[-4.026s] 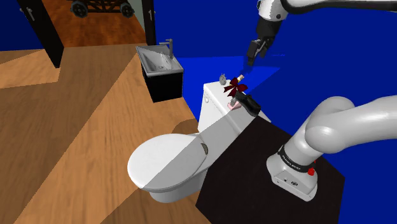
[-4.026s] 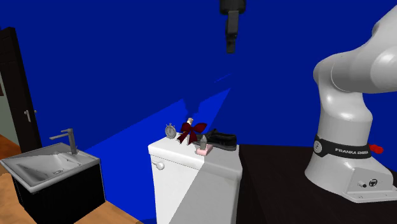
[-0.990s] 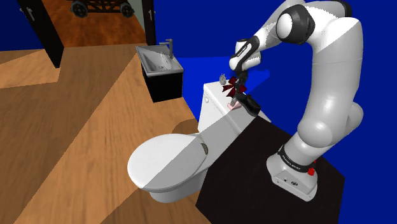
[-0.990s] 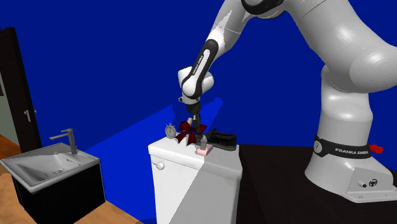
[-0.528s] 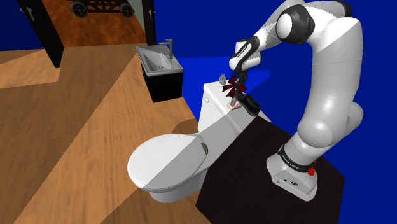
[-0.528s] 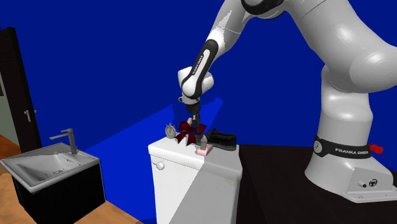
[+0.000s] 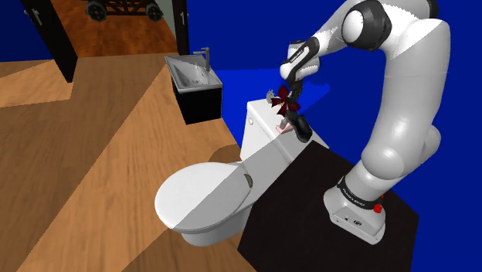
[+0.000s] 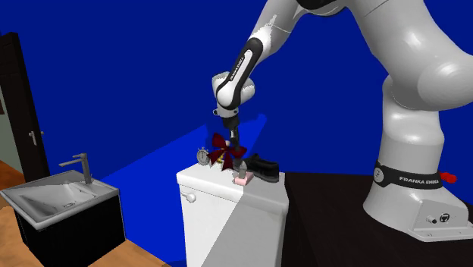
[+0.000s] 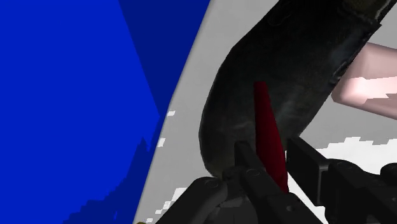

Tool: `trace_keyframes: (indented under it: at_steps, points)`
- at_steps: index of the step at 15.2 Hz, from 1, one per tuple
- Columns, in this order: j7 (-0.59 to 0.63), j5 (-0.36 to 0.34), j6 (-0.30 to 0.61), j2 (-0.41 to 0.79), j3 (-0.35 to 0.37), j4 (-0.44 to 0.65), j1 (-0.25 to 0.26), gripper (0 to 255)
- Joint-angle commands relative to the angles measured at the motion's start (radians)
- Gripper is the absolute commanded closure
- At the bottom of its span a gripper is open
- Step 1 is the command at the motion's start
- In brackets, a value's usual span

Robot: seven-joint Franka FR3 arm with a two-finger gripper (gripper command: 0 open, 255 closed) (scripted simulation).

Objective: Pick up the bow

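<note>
Your gripper (image 8: 233, 144) pinches the bow (image 8: 224, 153) by its red ribbon, mid-frame in the second exterior view; lift straight up, slowly, clear of the black shoe (image 8: 263, 168) just beside.

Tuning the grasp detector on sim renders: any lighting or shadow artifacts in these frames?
Shoulder view: hard-edged diagonal bands of light and shade cross the floor and the toilet lid. Second exterior view: a paler wedge on the blue wall behind the bow. Wrist view: stair-stepped shadow edges on the white tank top beside the gripper, which clasps the bow.
</note>
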Motion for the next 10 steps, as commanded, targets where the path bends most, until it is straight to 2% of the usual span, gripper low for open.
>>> trace_keyframes:
  at_steps: [1, 10]
  points:
    - [-0.002, -0.004, -0.02, -0.021, -0.004, -0.001, 0.003, 255]
    - [-0.008, -0.017, -0.094, -0.091, -0.014, 0.004, 0.013, 255]
